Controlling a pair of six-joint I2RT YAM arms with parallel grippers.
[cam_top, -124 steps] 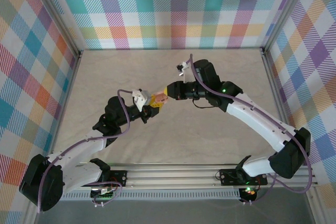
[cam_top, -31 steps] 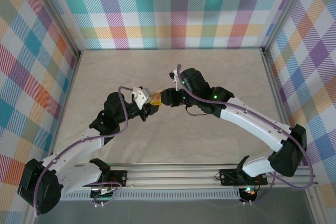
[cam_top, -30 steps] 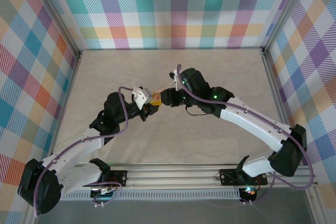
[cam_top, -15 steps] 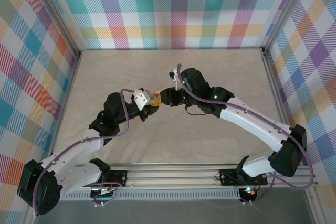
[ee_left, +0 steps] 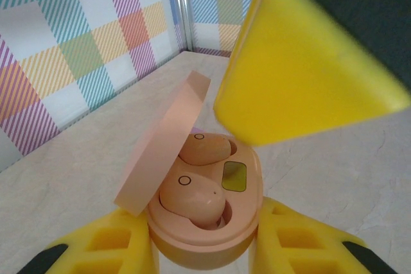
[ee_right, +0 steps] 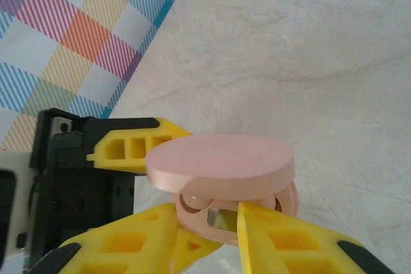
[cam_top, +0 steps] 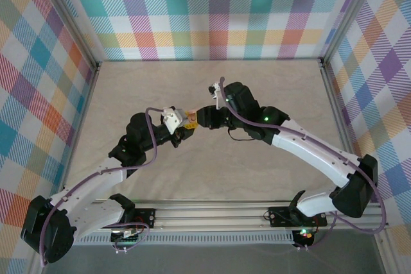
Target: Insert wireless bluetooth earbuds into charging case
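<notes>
The pale, marbled table (cam_top: 270,94) sits boxed in by plaid walls (cam_top: 212,11). Over it the left arm (cam_top: 96,184) and the right arm (cam_top: 308,152) reach in from the near edge and meet about mid-table, tip to tip.

The left pincer (ee_left: 203,232) is clenched on the case (ee_left: 212,251), one yellow finger on each side of its rounded base, and holds it up off the table. The right pincer (ee_right: 209,219) comes at the case from the opposite side. From its own camera its two yellow fingers stand a little apart, their tips right at the front of the base and under the lid. They do not pinch the case. From the left wrist one of its fingers (ee_left: 302,62) looms large and blurred, just above and to the right of the open case.

The case is a salmon-pink oval. Its lid (ee_left: 160,152) is hinged up and tilted to the left in the left wrist view, and lies nearly flat over the base as the right wrist sees it.

Inside, both pink earbuds (ee_left: 191,198) lie in their hollows, one behind the other, each with a tiny ring mark on top. Just beside them is a small greenish window (ee_left: 234,176) set into the base.
</notes>
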